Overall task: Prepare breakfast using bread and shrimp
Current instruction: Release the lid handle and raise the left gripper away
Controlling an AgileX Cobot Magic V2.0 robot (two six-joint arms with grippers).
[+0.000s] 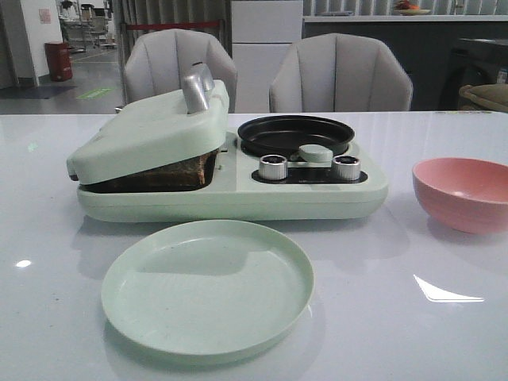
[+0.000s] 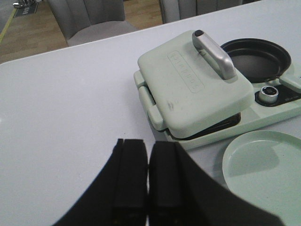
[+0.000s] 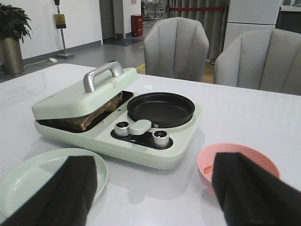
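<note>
1. The bread (image 1: 171,172) lies inside the left compartment of the breakfast maker (image 1: 238,194), under the lid (image 1: 147,127). Only its dark toasted edge shows in the gap, because the lid rests tilted on it and is not fully down.
2. An orange bit of the shrimp can be seen in the pink bowl in the right wrist view; the inside of the bowl (image 1: 463,193) is partly hidden by its wall in the front view and by a finger in the right wrist view.
3. The round black pan (image 1: 295,135) sits in the right far part of the maker, with two metal knobs (image 1: 272,167) just near it.
4. The pale green plate (image 1: 208,287) lies on the tabletop (image 1: 48,238), just near of the maker. The pink bowl stands to the right.
5. The left gripper (image 2: 148,176) hovers over the tabletop left of the maker, jaws pressed together, holding nothing.
6. The right gripper (image 3: 150,188) hovers on the near side, facing the maker, jaws spread wide and holding nothing.
</note>
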